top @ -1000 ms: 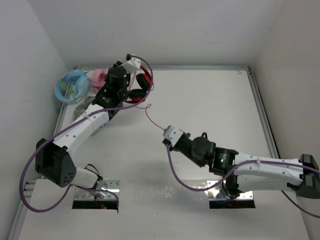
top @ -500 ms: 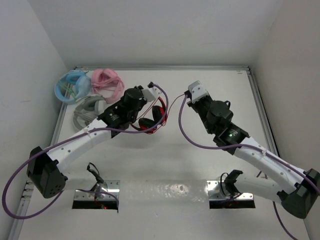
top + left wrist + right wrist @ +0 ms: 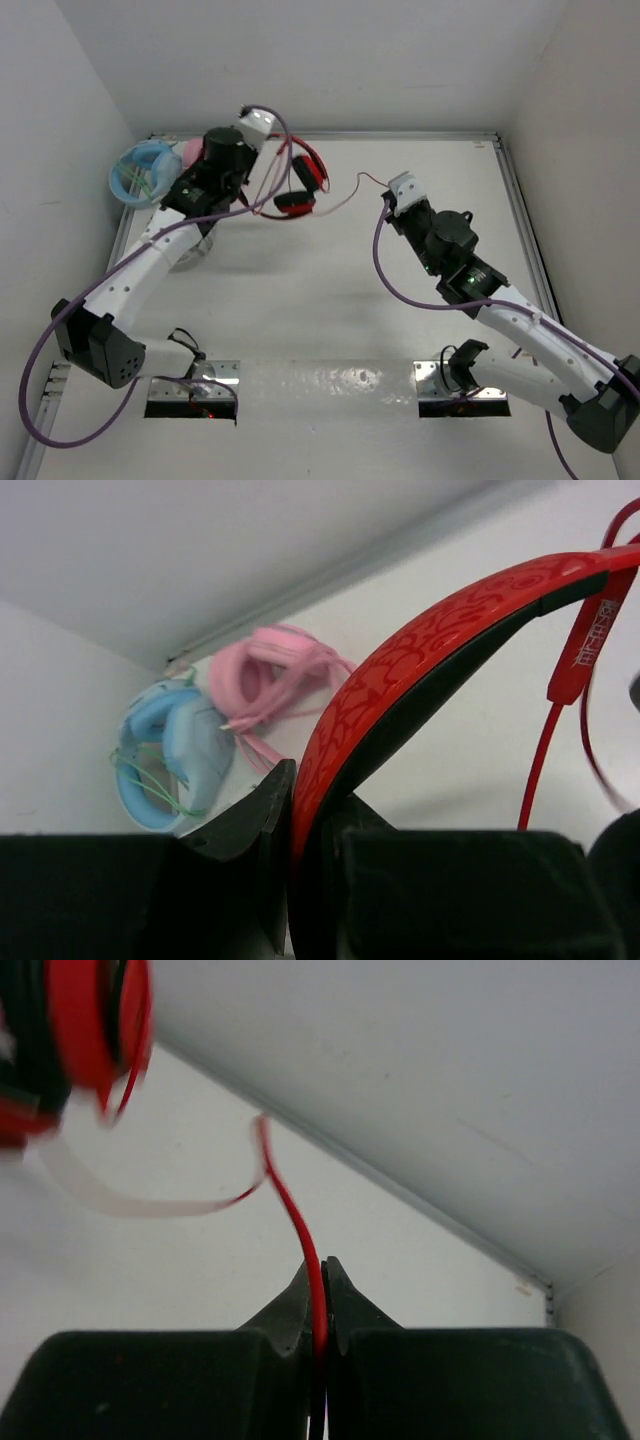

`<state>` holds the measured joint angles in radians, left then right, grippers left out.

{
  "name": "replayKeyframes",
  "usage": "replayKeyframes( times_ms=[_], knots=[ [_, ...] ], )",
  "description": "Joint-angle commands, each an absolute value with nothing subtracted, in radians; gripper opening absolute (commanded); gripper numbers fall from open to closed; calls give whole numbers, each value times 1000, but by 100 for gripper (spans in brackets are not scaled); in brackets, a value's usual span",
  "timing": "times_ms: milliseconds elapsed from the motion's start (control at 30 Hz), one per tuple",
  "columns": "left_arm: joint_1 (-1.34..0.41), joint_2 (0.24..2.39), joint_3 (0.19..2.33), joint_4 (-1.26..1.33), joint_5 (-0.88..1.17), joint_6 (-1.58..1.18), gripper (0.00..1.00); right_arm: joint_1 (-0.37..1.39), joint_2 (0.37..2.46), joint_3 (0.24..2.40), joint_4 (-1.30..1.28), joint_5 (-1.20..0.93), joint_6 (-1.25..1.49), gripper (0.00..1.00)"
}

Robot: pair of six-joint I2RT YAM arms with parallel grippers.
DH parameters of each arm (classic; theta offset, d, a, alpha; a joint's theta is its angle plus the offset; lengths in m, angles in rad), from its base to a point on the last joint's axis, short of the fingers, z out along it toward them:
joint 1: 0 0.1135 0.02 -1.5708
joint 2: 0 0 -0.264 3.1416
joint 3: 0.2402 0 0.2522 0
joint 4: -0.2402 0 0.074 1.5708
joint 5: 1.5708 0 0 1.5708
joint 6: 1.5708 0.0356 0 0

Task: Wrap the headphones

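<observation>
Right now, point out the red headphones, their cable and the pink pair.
red headphones [image 3: 420,640], left wrist view, on the headband.
cable [image 3: 298,1225], right wrist view, on the middle of the strand.
pink pair [image 3: 272,675], left wrist view, on its band.

My left end effector [image 3: 305,875] holds the headphones [image 3: 300,186] by the headband, over the far left part of the table [image 3: 330,300]. Their cable [image 3: 298,1230] runs right to my right end effector [image 3: 320,1325], which pinches it at the far middle. Further left, other headphones [image 3: 140,172] lie in the far-left corner.

Robotics lab: white-walled enclosure [image 3: 330,60] around a framed white table [image 3: 300,300].
</observation>
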<state>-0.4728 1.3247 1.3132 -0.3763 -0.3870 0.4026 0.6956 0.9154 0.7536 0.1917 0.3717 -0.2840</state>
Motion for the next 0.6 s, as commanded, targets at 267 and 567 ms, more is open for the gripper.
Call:
replayKeyframes(
  times_ms=[267, 567],
  knots=[
    [-407, 1247, 1518, -351, -361, 10, 0, 797, 1015, 517, 331, 92, -35, 0],
    [-203, 1324, 1719, -446, -85, -212, 0, 1009, 1356, 488, 479, 37, 60, 0]
  ],
)
